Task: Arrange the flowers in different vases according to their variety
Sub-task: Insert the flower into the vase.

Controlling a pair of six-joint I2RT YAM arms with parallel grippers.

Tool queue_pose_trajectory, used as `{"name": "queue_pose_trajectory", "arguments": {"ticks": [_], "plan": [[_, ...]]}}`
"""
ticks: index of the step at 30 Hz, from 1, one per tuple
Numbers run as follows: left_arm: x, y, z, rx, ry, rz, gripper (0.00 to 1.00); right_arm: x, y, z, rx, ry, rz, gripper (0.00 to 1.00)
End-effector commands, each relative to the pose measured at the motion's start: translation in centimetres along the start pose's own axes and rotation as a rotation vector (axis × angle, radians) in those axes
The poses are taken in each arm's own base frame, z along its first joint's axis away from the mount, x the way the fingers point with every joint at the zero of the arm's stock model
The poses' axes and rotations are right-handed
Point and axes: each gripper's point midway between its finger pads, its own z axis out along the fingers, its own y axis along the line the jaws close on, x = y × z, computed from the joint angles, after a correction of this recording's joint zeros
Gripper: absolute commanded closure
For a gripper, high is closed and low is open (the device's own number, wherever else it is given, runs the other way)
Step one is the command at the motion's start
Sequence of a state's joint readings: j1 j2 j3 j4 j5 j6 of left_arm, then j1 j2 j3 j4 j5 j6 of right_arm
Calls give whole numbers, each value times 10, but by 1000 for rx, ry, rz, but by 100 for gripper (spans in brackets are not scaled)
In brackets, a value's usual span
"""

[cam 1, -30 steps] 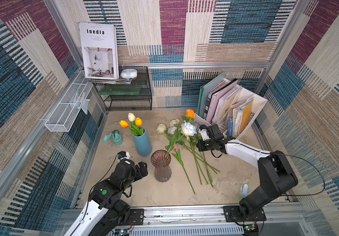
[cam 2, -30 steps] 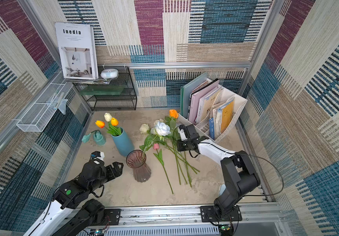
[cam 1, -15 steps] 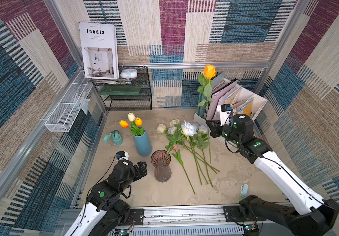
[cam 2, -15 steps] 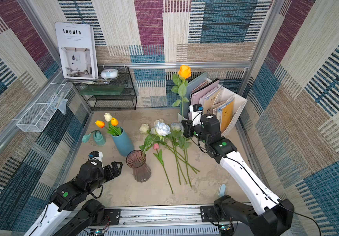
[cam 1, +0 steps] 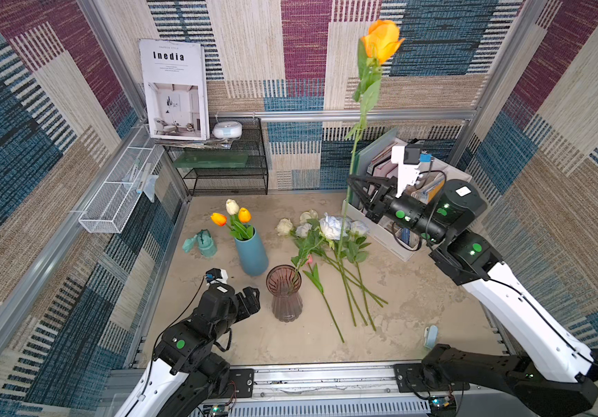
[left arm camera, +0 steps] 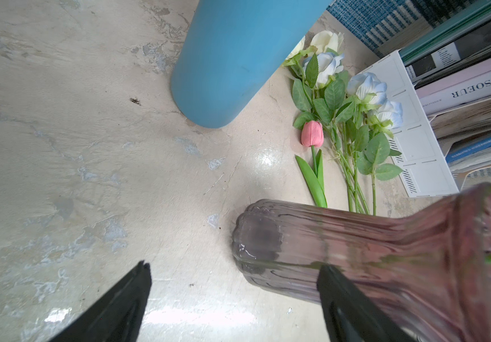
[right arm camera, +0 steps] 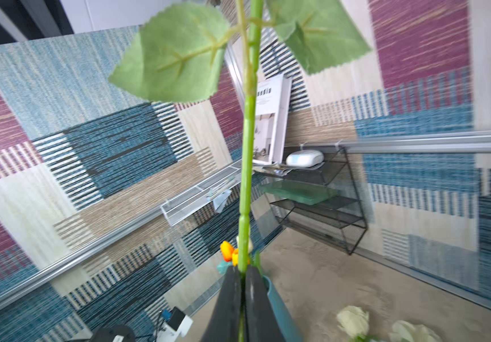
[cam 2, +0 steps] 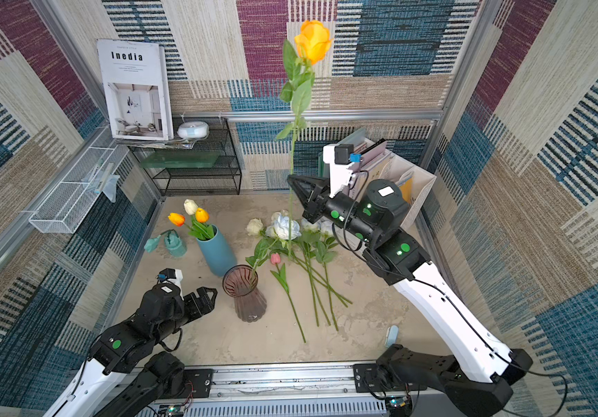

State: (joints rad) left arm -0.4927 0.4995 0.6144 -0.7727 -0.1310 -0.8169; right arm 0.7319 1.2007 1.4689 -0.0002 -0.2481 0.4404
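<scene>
One orange rose point(cam 1: 380, 38) now rides higher in the right gripper point(cam 1: 351, 179)

It is a robot test booth dressed like a home: robot arms point(cam 1: 507, 299) bolted to a metal rail point(cam 1: 326, 379), patchwork cloth walls point(cam 1: 247, 54), a magazine point(cam 1: 175, 90), a wire shelf point(cam 1: 225, 169).

1 blue vase point(cam 1: 251, 252) and 1 purple vase point(cam 1: 285, 294), so 2 in all. 3 tulips point(cam 1: 232, 207) standing in the blue vase and 1 pink tulip point(left arm camera: 312, 133) lying on the table point(cam 1: 416, 289) make 4. 1 orange rose point(cam 1: 382, 38) up in the air, 5 pale roses point(cam 1: 332, 225) heaped on the table and 1 leaning out of the purple vase make 7, near as I can tell with the heads overlapping. 2 arms: 1 left gripper point(cam 2: 208, 301), 1 right gripper point(right arm camera: 242, 271). 1 watering can point(cam 1: 202, 243).
</scene>
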Motion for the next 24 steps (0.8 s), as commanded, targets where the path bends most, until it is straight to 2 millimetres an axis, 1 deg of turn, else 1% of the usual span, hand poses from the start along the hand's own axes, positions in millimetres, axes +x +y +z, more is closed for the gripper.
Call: {"name": "queue_pose_trajectory", "arguments": {"ticks": [1,4,8,10,13,16,19,24], "plan": [[1,1,-1,-1,1,-4,7,-12,31,13,-102,-96,-3,100],[0,0,-3,3,-2,-1,7,-1,44,28,-140,-104,-5,100],[1,0,-2,8,1,-6,7,20,54,42,-160,-124,-23,100],[2,1,-1,9,5,-7,7,41,54,48,-159,-127,-37,100],[4,2,-1,10,5,-10,7,74,48,54,-148,-120,-45,100],[5,2,0,11,7,-13,7,102,47,58,-140,-113,-73,100],[6,2,0,14,10,-16,7,123,43,62,-123,-92,-90,100],[6,2,0,19,11,-18,7,158,36,62,-105,-62,-86,100]]}}
